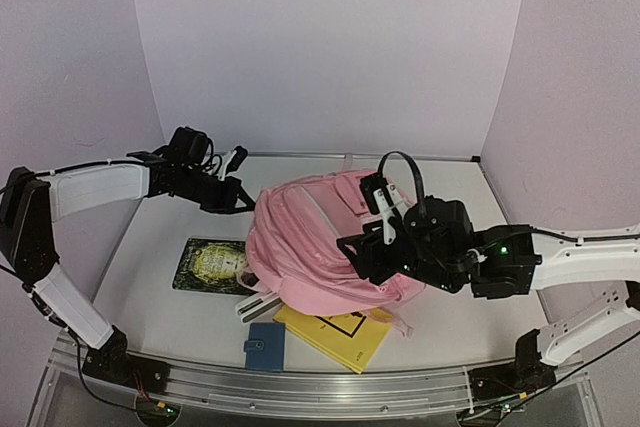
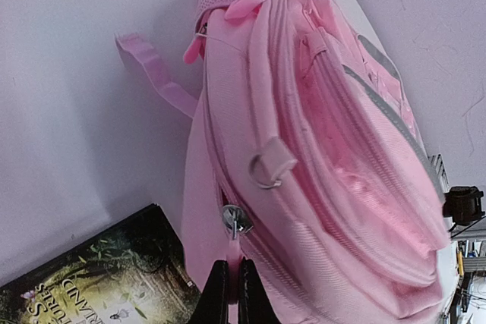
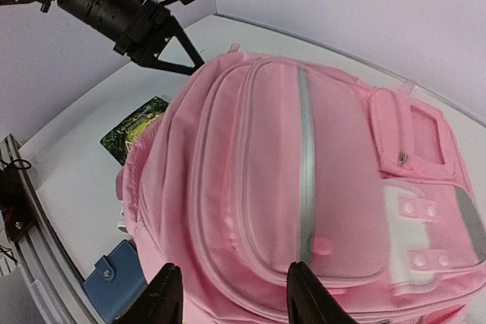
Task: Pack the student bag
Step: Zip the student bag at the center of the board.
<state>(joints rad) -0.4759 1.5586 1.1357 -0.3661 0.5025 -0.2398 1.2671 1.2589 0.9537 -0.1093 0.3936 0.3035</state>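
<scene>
The left gripper [image 2: 231, 267] is holding its fingers [image 2: 217, 294] pressed together, and they are clamping the zipper pull [image 2: 236, 221] on the left side of the student bag [image 1: 310, 247]. The right gripper [image 3: 233, 267] is hovering with its fingers [image 3: 163, 294] standing apart above the near part of the bag's front panel, and nothing is sitting between them. The bag is lying front face up in the middle of the table [image 1: 150, 317], between the two grippers, with a grey stripe [image 3: 305, 180] running along its front pocket and a pink strap [image 2: 156, 73] trailing from its far end. A dark green book [image 1: 212, 265] is lying just left of the bag, with its right edge disappearing under the fabric. A yellow book [image 1: 335, 339] is protruding from under the bag's near edge. A blue wallet [image 1: 264, 347] is lying just beside the yellow book, on its left, near the table's near rail [image 1: 300, 387].
</scene>
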